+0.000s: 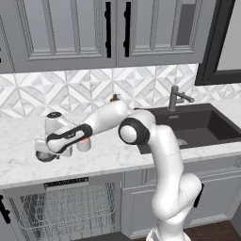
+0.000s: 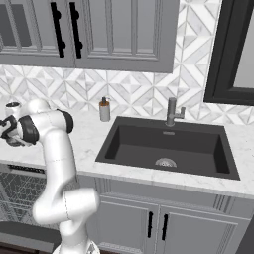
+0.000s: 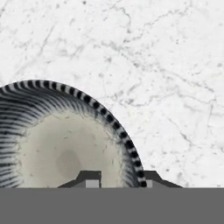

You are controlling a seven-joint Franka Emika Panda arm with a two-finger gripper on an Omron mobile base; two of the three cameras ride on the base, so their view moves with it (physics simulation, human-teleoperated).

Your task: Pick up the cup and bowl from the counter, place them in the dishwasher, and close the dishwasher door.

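- The gripper (image 3: 119,178) hangs low over the bowl (image 3: 65,140), with one fingertip (image 3: 89,178) inside the bowl and the other outside its rim, so the jaws straddle the bowl's wall.
- The gap between the jaws is narrow, only a little wider than the rim between them. Whether the pads already press on the rim cannot be told, so the grasp is unsettled.
- In the hand view the bowl shows a pale speckled inside and a dark striped band around its rim, and it sits on the white veined counter (image 3: 166,65).
- In the left base view the bowl (image 1: 44,156) rests on the counter (image 1: 108,160) near its front edge, directly below the hand and above the dishwasher (image 1: 66,207).
- The cup (image 1: 84,144) stands upright on the counter just beside the bowl, on the side toward the sink (image 1: 197,127), and is partly hidden by the forearm. A red-pink band shows at its top.
- The dishwasher stands open below the counter's front edge, its wire rack (image 1: 70,212) exposed.
- In the right base view the arm reaches off toward the left edge of the picture, where the hand is partly cut off.
- A soap dispenser (image 2: 104,110) stands at the back of the counter beside the sink's rear corner, and a faucet (image 2: 172,113) rises behind the sink.
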